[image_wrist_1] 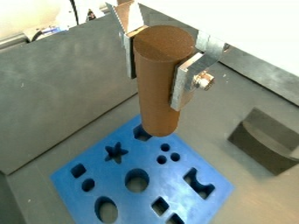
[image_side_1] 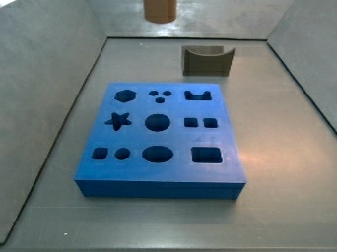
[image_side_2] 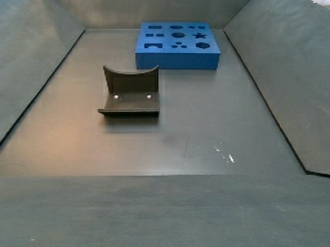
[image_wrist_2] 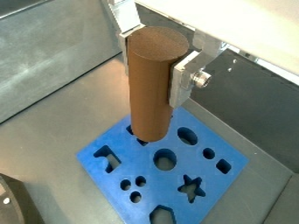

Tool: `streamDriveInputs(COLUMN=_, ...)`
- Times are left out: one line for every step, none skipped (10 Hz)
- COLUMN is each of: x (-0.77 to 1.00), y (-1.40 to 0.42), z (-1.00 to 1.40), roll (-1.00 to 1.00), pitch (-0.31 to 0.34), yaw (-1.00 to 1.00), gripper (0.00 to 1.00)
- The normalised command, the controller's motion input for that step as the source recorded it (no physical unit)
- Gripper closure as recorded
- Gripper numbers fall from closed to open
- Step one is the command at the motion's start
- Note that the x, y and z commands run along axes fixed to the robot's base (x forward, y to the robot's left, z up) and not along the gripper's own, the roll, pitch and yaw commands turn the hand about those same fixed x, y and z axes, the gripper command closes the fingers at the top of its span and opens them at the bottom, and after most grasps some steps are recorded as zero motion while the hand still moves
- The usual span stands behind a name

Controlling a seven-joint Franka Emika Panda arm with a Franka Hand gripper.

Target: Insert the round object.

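Fingers (image_wrist_1: 184, 80) of the end effector (image_wrist_1: 160, 63) clamp the upper part of the brown peg (image_wrist_1: 159, 83), one silver plate on each side, in both wrist views (image_wrist_2: 156, 83). The peg hangs upright above the blue block (image_wrist_1: 140, 179), apart from it, its lower end over the block's middle. A side view shows only the peg's lower end (image_side_1: 158, 10), high above the block (image_side_1: 161, 135). The block lies flat on the grey surface (image_side_2: 194, 135), its top cut with round, star, hexagon and square holes. Beyond the block sits a dark curved block (image_side_1: 207, 59), well apart from it.
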Motion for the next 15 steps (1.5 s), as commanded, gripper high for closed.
streamDriveInputs(x=-0.02, y=-0.13, z=-1.00, roll=0.00, pitch=-0.004, yaw=0.00, gripper=1.00)
streamDriveInputs(x=0.00, y=-0.20, z=-1.00, roll=0.00, pitch=-0.001, yaw=0.00, gripper=1.00)
streamDriveInputs(x=0.00, y=-0.25, z=-1.00, roll=0.00, pitch=-0.019, yaw=0.00, gripper=1.00)
streamDriveInputs(x=0.00, y=-0.19, z=-1.00, roll=0.00, pitch=-0.086, yaw=0.00, gripper=1.00)
streamDriveInputs(x=0.11, y=-0.29, z=-0.90, roll=0.18, pitch=0.000, yaw=0.00, gripper=1.00)
streamDriveInputs(x=0.07, y=-0.29, z=-0.86, roll=0.26, pitch=0.000, yaw=0.00, gripper=1.00)
streamDriveInputs(x=0.00, y=-0.23, z=-0.97, roll=0.15, pitch=-0.024, yaw=0.00, gripper=1.00)
streamDriveInputs(x=0.01, y=-0.03, z=-0.88, roll=-0.08, pitch=-0.067, yaw=0.00, gripper=1.00)
streamDriveInputs(x=0.01, y=0.00, z=-0.67, roll=-0.18, pitch=-0.051, yaw=-0.03, gripper=1.00)
streamDriveInputs(x=0.00, y=0.06, z=-0.56, roll=-0.27, pitch=-0.059, yaw=-0.02, gripper=1.00)
streamDriveInputs(x=0.00, y=0.09, z=-0.51, roll=-0.31, pitch=-0.070, yaw=-0.02, gripper=1.00)
streamDriveInputs(x=0.00, y=0.00, z=-0.45, roll=-0.20, pitch=-0.050, yaw=-0.01, gripper=1.00)
streamDriveInputs(x=0.00, y=0.00, z=-0.35, roll=-0.03, pitch=-0.003, yaw=0.00, gripper=1.00)
streamDriveInputs(x=0.00, y=0.00, z=-0.24, roll=0.00, pitch=0.000, yaw=0.00, gripper=1.00)
streamDriveInputs(x=0.00, y=0.00, z=-0.23, roll=0.00, pitch=0.001, yaw=0.00, gripper=1.00)
